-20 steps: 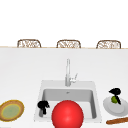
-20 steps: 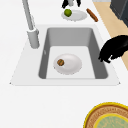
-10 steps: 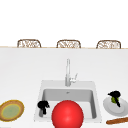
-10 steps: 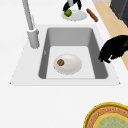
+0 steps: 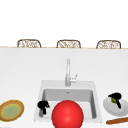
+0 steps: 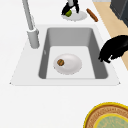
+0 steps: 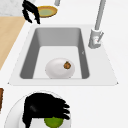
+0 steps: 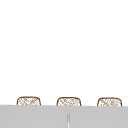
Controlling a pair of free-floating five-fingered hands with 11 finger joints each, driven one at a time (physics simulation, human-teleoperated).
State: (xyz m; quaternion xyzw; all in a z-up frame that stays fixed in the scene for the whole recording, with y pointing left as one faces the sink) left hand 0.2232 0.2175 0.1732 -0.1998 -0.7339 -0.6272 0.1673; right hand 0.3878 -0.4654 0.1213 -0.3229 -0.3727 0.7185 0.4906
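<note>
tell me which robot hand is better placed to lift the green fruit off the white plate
Right. The right robot hand sits curled over the small round green fruit on the round white plate; the left robot hand hangs at the sink's left edge, apart from it.

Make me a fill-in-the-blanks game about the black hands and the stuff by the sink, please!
1. The right hand is over a small ____ fruit on the white plate.
2. The white bowl with a brown bit in it lies inside the ____.
3. The left hand is between the sink and a plate with a ____ rim.

Missing words: green; sink; yellow
</note>
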